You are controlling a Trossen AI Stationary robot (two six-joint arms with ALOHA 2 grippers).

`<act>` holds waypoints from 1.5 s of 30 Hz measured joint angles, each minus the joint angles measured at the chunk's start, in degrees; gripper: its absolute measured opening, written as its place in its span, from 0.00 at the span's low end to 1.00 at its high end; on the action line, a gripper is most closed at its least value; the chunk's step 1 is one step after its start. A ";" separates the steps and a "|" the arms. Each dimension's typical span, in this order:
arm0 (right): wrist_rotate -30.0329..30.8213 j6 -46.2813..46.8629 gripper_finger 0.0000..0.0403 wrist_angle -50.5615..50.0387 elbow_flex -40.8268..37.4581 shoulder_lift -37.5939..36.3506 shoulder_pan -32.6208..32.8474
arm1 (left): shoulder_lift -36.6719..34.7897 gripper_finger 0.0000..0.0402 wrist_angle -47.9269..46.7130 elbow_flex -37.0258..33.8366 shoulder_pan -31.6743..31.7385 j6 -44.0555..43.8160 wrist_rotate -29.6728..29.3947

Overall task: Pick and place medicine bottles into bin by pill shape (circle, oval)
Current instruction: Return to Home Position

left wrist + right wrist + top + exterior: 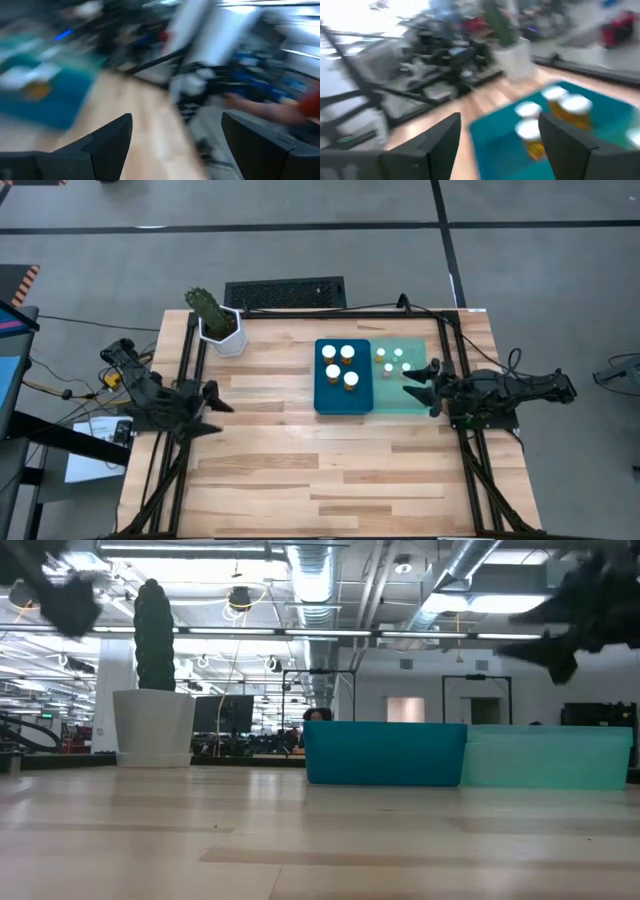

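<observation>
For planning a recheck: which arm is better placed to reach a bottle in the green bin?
Probably right: the right pincer hangs open at the edge of the green bin; the left pincer is far off, beyond the blue bin.

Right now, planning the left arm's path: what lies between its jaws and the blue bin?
Only bare table between left gripper and blue bin, per the high view.

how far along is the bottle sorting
Looks finished. Four bottles stand in the blue bin, about four smaller ones in the green bin, none on the table. The left gripper, at the table's left side, and the right gripper, over the green bin's edge, are open and empty. Only returning home seems left.
</observation>
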 joint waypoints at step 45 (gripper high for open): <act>-16.86 -17.95 0.69 6.60 -4.24 0.04 -1.42 | 0.02 0.75 16.82 -11.74 37.13 18.41 40.71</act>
